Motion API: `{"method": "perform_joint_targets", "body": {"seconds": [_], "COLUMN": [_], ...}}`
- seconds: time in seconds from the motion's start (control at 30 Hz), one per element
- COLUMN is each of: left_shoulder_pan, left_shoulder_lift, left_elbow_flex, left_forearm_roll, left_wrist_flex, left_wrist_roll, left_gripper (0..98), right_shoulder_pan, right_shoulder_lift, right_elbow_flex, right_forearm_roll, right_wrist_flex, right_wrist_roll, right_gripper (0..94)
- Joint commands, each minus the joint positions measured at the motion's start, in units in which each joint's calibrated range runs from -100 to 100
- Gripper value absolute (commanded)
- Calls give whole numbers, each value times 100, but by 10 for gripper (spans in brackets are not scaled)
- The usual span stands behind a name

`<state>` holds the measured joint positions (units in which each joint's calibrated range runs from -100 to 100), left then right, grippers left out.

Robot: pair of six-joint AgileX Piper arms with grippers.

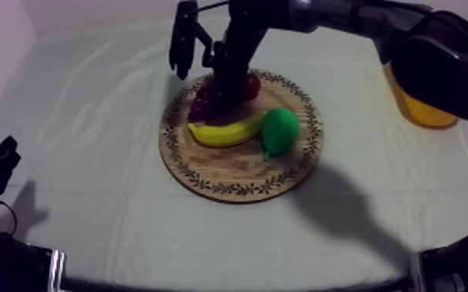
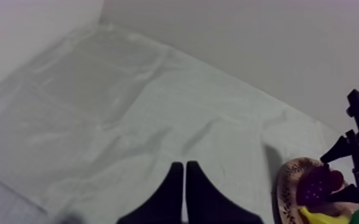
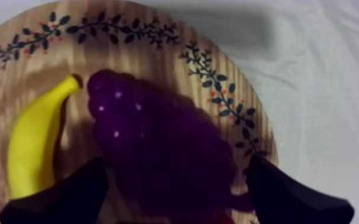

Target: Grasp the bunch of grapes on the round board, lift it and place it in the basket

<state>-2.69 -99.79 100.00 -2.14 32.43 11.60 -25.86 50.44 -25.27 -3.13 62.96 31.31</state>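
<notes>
The purple bunch of grapes (image 1: 204, 102) lies on the round wooden board (image 1: 237, 175), next to the banana (image 1: 223, 133). My right gripper (image 1: 215, 92) comes down on it from the upper right. In the right wrist view the gripper (image 3: 176, 171) is open, one black finger on each side of the grapes (image 3: 158, 143), close to their flanks. The yellow basket (image 1: 424, 109) stands at the far right, partly behind my right arm. My left gripper (image 2: 185, 168) is shut on nothing over bare cloth, low at the table's left (image 1: 4, 151).
A green pear (image 1: 278, 130) lies right of the banana, and a small red fruit (image 1: 250, 85) sits at the board's back just right of the grapes. In the left wrist view the right gripper (image 2: 352, 173) stands over the board (image 2: 284, 190).
</notes>
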Motion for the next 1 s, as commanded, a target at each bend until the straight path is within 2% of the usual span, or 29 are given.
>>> {"method": "perform_joint_targets", "body": {"seconds": [0.0, 0.17, 0.37, 0.57, 0.97], "left_shoulder_pan": [-3, -3, -3, -3, -3], "left_shoulder_lift": [5, 5, 5, 5, 5], "left_elbow_flex": [0, 0, 0, 0, 0], "left_forearm_roll": [2, 2, 2, 2, 2], "left_wrist_flex": [-1, -1, -1, -1, -1], "left_wrist_roll": [0, 0, 0, 0, 0], "left_gripper": [1, 1, 1, 1, 1], "right_shoulder_pan": [-8, 21, 170, 223, 244], "right_shoulder_lift": [242, 557, 524, 314, -1303], "right_elbow_flex": [-215, -623, -644, -388, 1084], "right_forearm_roll": [50, 81, -235, -335, -501], "right_wrist_flex": [15, 54, 111, 142, 102], "right_wrist_roll": [-38, -32, 303, 393, 433], "right_gripper": [923, 883, 616, 457, 442]}}
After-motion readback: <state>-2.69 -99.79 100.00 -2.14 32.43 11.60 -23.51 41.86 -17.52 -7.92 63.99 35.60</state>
